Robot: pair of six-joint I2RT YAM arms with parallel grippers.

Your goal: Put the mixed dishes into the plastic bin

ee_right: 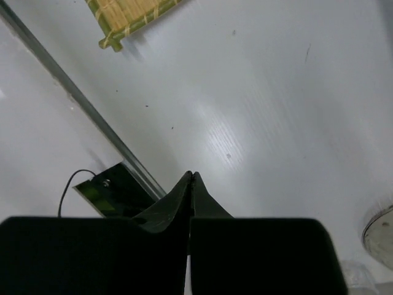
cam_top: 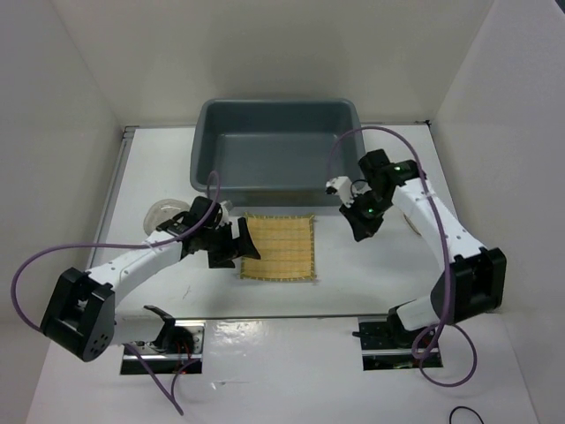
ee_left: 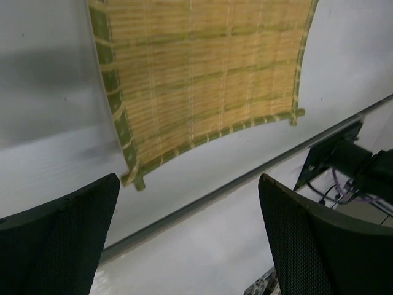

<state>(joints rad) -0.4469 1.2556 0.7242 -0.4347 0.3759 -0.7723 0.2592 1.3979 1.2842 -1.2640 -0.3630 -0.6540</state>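
Mat pick-up: left fingers (ee_left: 67, 233), spread wide and empty, hover at the left edge of the yellow woven mat (cam_top: 280, 247) lying mid-way across the tabletop (cam_top: 362, 287) just before the plastic bin (cam_top: 201, 141); right fingers (ee_right: 178, 196) clenched on nothing; next, probably, pinching that thin edge.

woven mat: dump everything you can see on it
The woven mat is square, made of yellow-tan slats that look like bamboo, crossed by thin stitched lines. It has a greenish bound border and short stubs poking out at the corners. It lies flat on the white table, just in front of the grey bin. The open left gripper is at its left edge, not gripping it.
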